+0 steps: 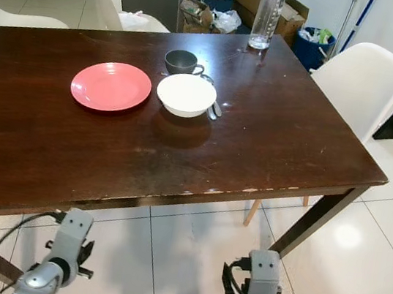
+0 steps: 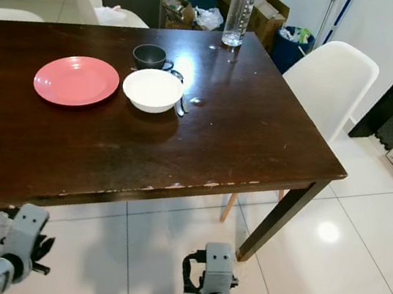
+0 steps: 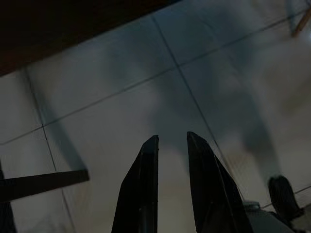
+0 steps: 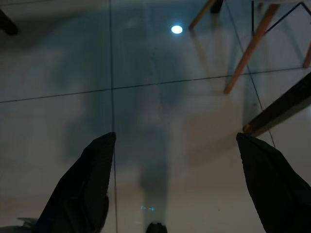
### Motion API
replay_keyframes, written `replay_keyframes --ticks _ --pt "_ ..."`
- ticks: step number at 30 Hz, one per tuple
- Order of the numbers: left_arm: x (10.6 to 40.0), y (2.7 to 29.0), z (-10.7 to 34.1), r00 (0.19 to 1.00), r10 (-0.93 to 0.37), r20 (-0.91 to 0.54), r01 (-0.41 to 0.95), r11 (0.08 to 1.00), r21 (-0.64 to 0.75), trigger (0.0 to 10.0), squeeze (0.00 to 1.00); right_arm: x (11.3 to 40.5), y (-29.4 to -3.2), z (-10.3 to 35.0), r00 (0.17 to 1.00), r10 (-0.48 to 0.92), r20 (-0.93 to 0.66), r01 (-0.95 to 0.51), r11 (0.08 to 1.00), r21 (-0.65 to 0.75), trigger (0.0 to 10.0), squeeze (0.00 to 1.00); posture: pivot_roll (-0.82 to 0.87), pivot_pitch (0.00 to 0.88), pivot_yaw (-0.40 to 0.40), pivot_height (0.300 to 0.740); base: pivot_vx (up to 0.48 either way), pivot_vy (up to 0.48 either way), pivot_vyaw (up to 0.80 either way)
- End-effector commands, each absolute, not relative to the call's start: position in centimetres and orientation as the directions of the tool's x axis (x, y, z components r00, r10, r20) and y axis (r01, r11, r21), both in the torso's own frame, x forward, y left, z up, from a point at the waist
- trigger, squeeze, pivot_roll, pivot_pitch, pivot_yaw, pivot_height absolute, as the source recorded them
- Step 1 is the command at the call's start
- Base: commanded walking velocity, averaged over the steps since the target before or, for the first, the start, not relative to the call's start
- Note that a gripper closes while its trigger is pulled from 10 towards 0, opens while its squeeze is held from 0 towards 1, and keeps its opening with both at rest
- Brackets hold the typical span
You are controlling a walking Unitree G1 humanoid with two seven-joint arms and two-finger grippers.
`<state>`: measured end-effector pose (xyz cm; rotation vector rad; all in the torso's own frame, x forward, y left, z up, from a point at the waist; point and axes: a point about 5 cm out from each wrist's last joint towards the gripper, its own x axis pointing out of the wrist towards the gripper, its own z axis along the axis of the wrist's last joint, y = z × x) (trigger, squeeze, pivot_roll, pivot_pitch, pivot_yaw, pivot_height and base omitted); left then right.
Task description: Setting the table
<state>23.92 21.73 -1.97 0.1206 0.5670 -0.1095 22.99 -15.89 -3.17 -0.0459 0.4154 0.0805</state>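
Both arms hang low, left jaws nearly together, right apart, far below the white bowl (image 1: 186,94).

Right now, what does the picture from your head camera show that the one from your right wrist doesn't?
The left eye view alone shows the dark wooden table with its pink plate, white bowl, dark cup and clear water bottle, plus a white chair.

Both views show the right gripper and a lamp's bright reflection.

Both share the pale tiled floor, slanting wooden chair legs and a dark table leg.
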Motion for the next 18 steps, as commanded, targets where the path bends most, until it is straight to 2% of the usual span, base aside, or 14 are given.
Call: replay_keyframes --ticks 1,4,18 --pt "22.8 21.8 -2.8 0.814 -0.072 -0.577 0.138 0.988 0.071 10.0 0.0 22.3 -15.9 -3.7 0.903 0.067 -0.425 -0.085 0.996 -0.023 10.0 0.0 -0.02 0.071 0.084 0.74 0.0 0.0 0.0" --pt "22.3 22.3 -3.3 0.8 -0.035 -0.599 0.084 0.995 0.054 10.0 0.0 22.2 -16.0 -3.7 0.904 0.068 -0.422 -0.093 0.995 -0.038 10.0 0.0 -0.04 0.068 0.094 0.74 0.0 0.0 0.0" --pt "21.7 21.9 -3.8 0.792 -0.037 -0.61 0.087 0.995 0.053 10.0 0.0 22.3 -16.0 -3.7 0.906 0.074 -0.416 -0.1 0.994 -0.039 10.0 0.0 -0.03 0.074 0.071 0.74 0.0 0.0 0.0"
